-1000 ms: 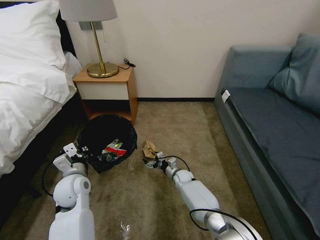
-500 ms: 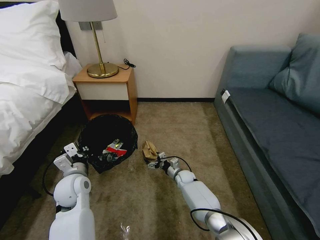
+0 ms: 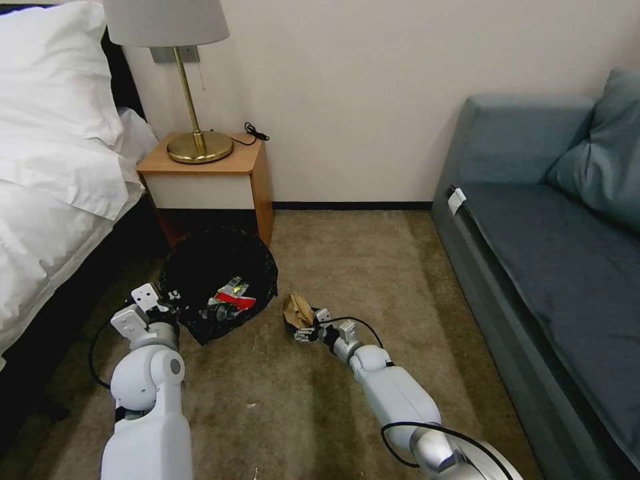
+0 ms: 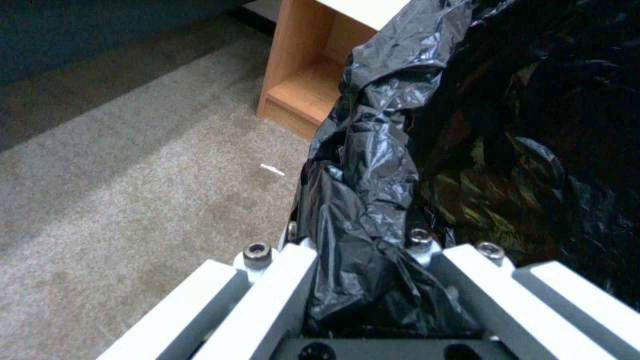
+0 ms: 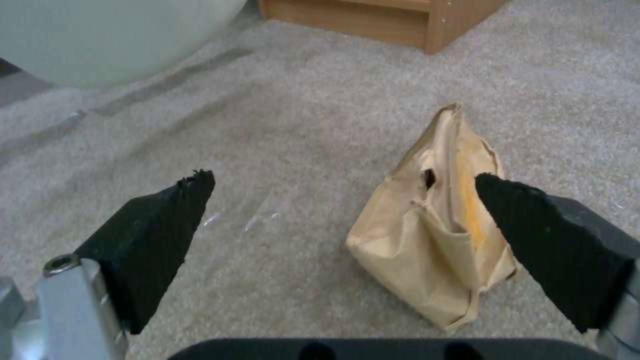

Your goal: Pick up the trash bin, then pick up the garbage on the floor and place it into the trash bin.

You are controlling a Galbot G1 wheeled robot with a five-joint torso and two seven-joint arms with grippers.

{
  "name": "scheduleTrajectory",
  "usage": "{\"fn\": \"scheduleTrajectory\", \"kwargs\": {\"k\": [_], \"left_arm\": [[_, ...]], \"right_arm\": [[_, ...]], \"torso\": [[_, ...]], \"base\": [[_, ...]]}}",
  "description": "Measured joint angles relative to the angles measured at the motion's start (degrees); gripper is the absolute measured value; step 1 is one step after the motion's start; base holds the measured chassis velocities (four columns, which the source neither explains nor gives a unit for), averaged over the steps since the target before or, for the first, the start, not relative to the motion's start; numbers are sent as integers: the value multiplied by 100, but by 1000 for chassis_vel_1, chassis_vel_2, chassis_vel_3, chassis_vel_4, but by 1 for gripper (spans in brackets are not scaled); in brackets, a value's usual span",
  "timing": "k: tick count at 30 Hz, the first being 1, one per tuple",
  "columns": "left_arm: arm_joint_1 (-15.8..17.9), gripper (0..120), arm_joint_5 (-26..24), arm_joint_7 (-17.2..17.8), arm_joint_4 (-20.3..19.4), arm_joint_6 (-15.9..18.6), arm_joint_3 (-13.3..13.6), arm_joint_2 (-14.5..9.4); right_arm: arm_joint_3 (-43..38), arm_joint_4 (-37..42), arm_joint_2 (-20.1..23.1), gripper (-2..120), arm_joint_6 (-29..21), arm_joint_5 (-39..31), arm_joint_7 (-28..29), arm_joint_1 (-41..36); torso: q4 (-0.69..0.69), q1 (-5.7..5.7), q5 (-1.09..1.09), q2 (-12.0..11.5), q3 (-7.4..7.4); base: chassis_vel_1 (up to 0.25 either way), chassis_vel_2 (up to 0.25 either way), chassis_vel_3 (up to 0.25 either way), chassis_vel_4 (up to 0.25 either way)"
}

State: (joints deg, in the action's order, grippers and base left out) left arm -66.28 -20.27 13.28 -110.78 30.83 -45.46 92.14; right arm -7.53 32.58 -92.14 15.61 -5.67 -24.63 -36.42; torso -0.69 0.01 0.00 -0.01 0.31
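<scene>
- Head view: the robot is looking down at a beige carpet [image 3: 400, 280] between a bed [image 3: 47, 220] at the left and a blue-grey sofa [image 3: 547, 267] at the right, with a wooden nightstand [image 3: 220, 177] and a lamp [image 3: 183, 80] in the upper left.
- The trash bin [image 3: 217, 283], lined with a black bag, is sitting left of centre, just in front of the nightstand. A red-and-white carton [image 3: 233, 301] and a shiny wrapper [image 3: 230, 288] are lying inside it.
- The left gripper [image 3: 157, 308] is sitting at the bin's lower-left rim.
- The right gripper [image 3: 307, 330] is reaching low over the carpet at the centre, right at the near edge of the tan paper wad [image 3: 297, 310].
- Left wrist view: the left gripper [image 4: 363, 280], at the bottom centre, is pinching a fold of the black bag liner [image 4: 373, 165] at the bin's rim between its white fingers [image 4: 280, 290].
- Right wrist view: the right gripper [image 5: 347, 220] is spread wide, its black pads [image 5: 160, 230] standing apart. The paper wad [image 5: 433, 235] is lying on the carpet at centre right, off-centre in the gap and close to the right-hand pad.
- Step in hand, as a judgement: picking up the paper wad, with two pieces already binned.
- The next move seems to call for settling lower, centring the wad, and closing on it.
</scene>
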Motion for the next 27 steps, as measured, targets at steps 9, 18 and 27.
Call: {"fn": "scheduleTrajectory", "kwargs": {"k": [9, 18, 27], "left_arm": [[-61, 3, 9, 2, -101, 13, -15, 0], [-75, 3, 3, 9, -138, 20, -39, 0], [-45, 3, 2, 13, -114, 26, -6, 0]], "right_arm": [[30, 10, 0, 100, -4, 272, 161, 44], [-160, -89, 0, 100, -27, 301, -156, 59], [-259, -104, 0, 100, -15, 357, -217, 53]], "torso": [[0, 0, 0, 0, 0], [0, 0, 0, 0, 0], [0, 0, 0, 2, 0]], "base": [[0, 0, 0, 0], [0, 0, 0, 0], [-23, 17, 23, -21]]}}
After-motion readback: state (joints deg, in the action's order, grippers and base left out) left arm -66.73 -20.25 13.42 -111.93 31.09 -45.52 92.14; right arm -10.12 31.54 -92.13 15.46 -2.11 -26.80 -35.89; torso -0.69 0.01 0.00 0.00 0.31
